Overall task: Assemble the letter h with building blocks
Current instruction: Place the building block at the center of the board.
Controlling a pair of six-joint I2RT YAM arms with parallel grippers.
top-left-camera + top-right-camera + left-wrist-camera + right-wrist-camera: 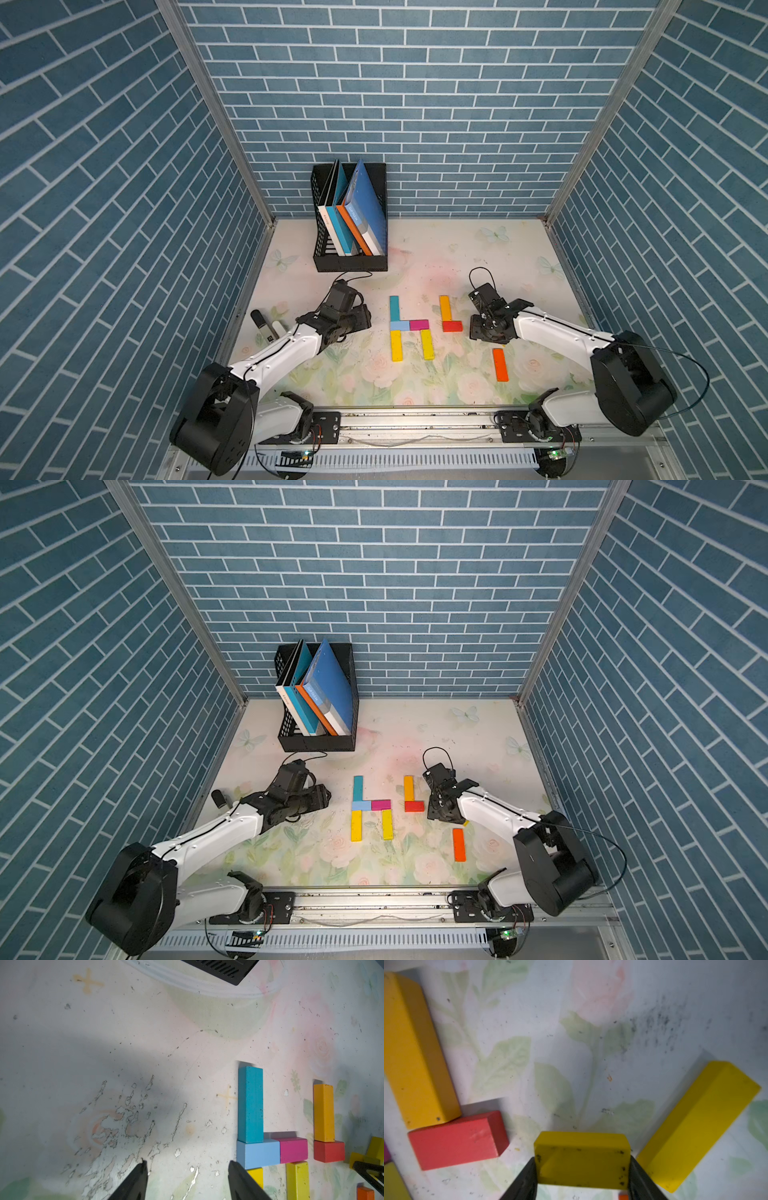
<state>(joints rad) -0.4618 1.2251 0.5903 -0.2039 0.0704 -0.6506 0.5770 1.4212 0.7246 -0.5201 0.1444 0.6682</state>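
Note:
Several building blocks lie joined on the table in both top views: a teal bar (394, 308), a light blue one (400, 325), a magenta one (419, 325) and two yellow bars (396, 345) (427, 344). Just right of them an amber bar (444, 308) meets a red block (452, 326). An orange bar (500, 364) lies apart. My right gripper (582, 1162) is shut on a short yellow block (581, 1147), low over the table. Beside it lies a long yellow bar (699, 1124). My left gripper (188, 1164) is open and holds nothing, left of the light blue block (257, 1153).
A black file holder (350, 262) with books stands at the back left. A small black and white object (266, 328) lies by the left wall. Blue brick-patterned walls close in three sides of the table.

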